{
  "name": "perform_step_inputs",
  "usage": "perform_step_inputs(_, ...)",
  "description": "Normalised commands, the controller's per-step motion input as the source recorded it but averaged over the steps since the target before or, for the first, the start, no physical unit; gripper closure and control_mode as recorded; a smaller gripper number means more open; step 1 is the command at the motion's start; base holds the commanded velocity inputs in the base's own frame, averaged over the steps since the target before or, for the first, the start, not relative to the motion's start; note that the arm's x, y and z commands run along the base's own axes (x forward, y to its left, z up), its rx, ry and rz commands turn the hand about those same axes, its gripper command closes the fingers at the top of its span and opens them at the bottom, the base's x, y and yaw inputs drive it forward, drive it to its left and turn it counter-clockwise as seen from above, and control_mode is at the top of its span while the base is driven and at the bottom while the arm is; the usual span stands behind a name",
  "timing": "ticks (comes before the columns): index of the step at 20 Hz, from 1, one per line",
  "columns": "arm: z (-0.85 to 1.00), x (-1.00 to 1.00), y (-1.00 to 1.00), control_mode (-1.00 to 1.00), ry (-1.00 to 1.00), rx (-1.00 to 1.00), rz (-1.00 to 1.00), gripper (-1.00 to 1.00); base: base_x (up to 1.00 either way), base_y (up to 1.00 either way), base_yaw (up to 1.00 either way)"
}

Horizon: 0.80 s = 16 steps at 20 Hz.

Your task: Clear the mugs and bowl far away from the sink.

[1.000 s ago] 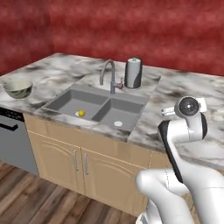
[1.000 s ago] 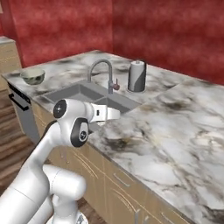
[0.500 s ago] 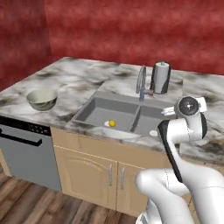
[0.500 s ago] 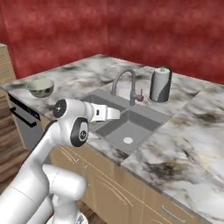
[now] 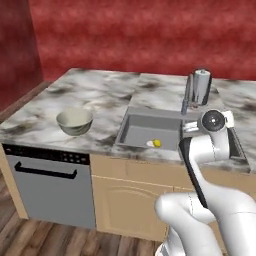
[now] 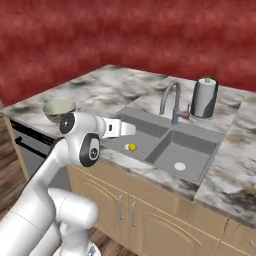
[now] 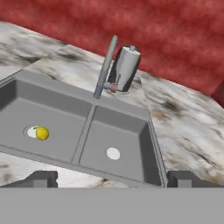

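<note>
Base has driven left along the counter [image 5: 100, 95] in the last second: the whole view has slid, sink [image 5: 150, 131] has shifted from frame centre toward the right, and the bowl [image 5: 74, 121] has come in from the far left edge toward me. That's camera motion, nothing on the counter has moved. Reading left to right in the left base view: dishwasher front [image 5: 50, 185] below, bowl on the counter above it, upright, looks empty, well apart from the sink's left rim. Then the two-basin sink: left basin holds a small yellow round thing [image 7: 42, 133] sitting right at the drain; right basin is bare apart from its drain [image 7: 113, 153]. Faucet [image 7: 105, 65] behind the divider, grey canister [image 7: 124, 68] just beside it. I can't spot any mugs. Gripper [image 7: 111, 178] hangs over the sink's near rim, fingers [image 7: 41, 178] spread wide, holding nothing. My read: still approaching, bowl likely first target.
</note>
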Motion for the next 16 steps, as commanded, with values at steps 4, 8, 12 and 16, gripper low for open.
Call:
perform_step_inputs(4,0.00,0.00,0.00,1.00,0.00,0.00,0.00,-1.00,0.01,1.00,-0.36)
perform_step_inputs(8,0.00,0.00,0.00,1.00,0.00,0.00,0.00,-1.00,0.13,1.00,-0.45)
perform_step_inputs(12,0.00,0.00,0.00,1.00,0.00,0.00,0.00,-1.00,0.22,1.00,-0.50)
perform_step_inputs(16,0.00,0.00,0.00,1.00,0.00,0.00,0.00,-1.00,0.26,1.00,-0.52)
